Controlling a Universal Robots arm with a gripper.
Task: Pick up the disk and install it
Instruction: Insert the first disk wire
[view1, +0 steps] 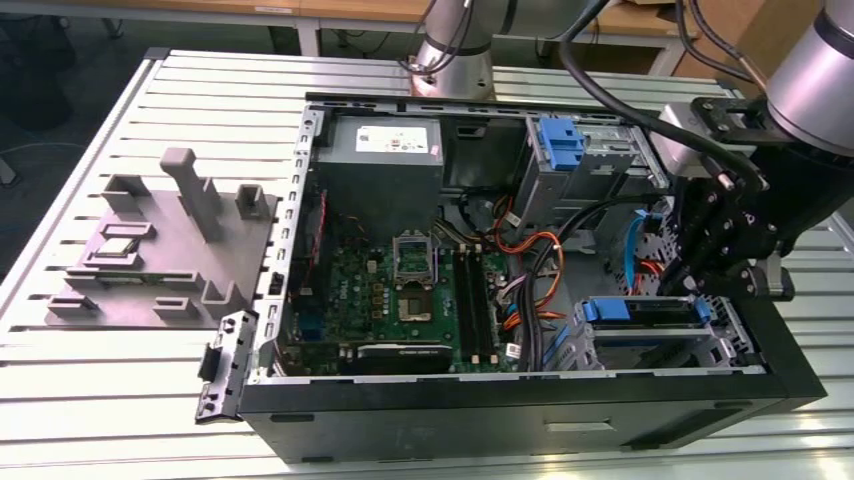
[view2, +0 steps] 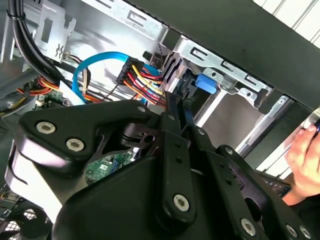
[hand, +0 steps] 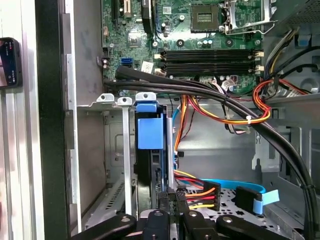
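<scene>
- Black gripper linkage looms right at the lens in the second wrist view, and the gripper (view2: 176, 107) has its slim fingers pressed close together on the edge of the disk (view2: 192, 90), down by the drive cage (view2: 220, 65).
- Over in the first wrist view, the disk (hand: 150, 150) stands edge-on in the cage slot, its blue carrier tab uppermost, with the gripper (hand: 172, 200) clamped at its near end.
- From the exterior view, the gripper (view1: 714, 250) hangs over the open computer case (view1: 534, 400), just above the caged disk (view1: 641, 312).
- Risk, as I judge it: the bundle of coloured power cables (view2: 142, 80) and the blue data cable (view2: 95, 65) sit just beside the fingers; a skewed push could snag them or jam the carrier on the cage rail.
- A person's hand (view2: 305, 150) rests near the case edge, close enough to get bumped.
- Hard to tell: whether the disk is fully seated, since its far end is hidden inside the cage.
</scene>
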